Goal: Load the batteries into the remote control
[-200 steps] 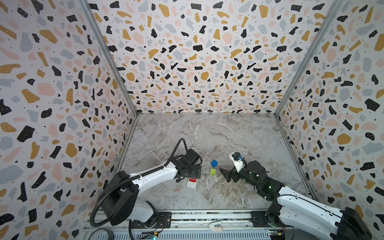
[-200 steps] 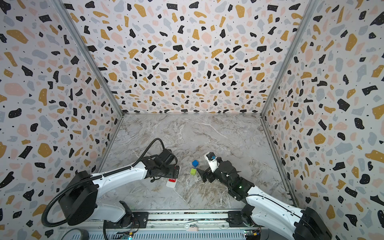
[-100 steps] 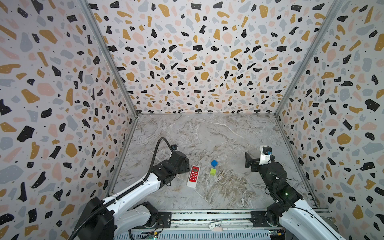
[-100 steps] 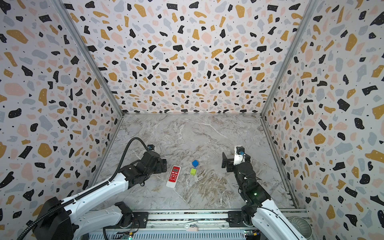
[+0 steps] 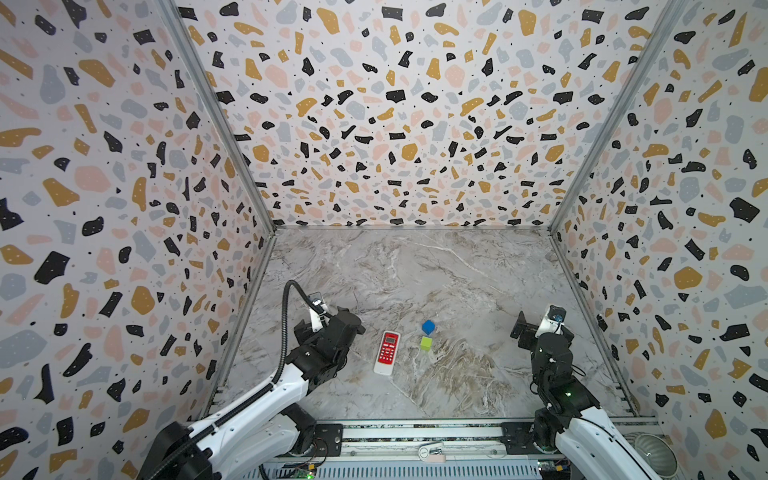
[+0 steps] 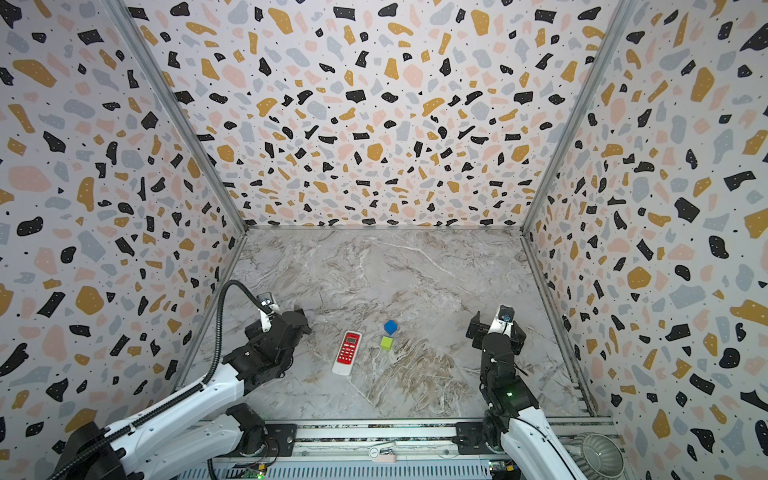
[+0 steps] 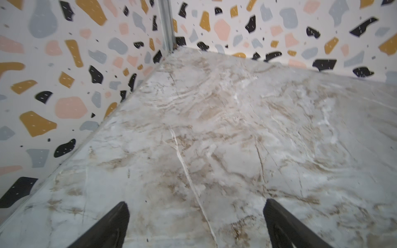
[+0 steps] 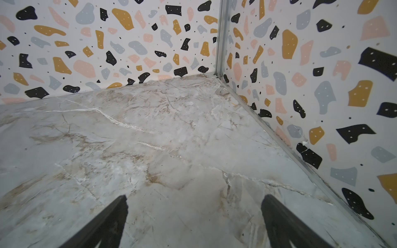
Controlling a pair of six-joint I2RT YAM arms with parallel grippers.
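The remote control (image 5: pixel 386 352) (image 6: pixel 347 352) lies flat on the marble floor near the front middle, red face with white buttons up. My left gripper (image 5: pixel 351 321) (image 6: pixel 298 319) hovers to its left, apart from it, open. The left wrist view shows that gripper (image 7: pixel 195 214) with jaws wide over bare marble. My right gripper (image 5: pixel 540 328) (image 6: pixel 496 329) is far to the right near the side wall, also open. In the right wrist view that gripper (image 8: pixel 194 210) has only bare floor between its fingers. The batteries are out of view.
A blue cube (image 5: pixel 428 327) (image 6: pixel 390 327) and a green cube (image 5: pixel 425 343) (image 6: pixel 386 343) sit just right of the remote. Patterned walls enclose three sides. A metal rail (image 5: pixel 415 432) runs along the front, with a ribbed grey bowl (image 5: pixel 648 453) at its right end.
Both arms have drawn back from the middle. The left gripper moved left off the remote, leaving it uncovered. The right gripper swung right, away from the cubes, toward the side wall.
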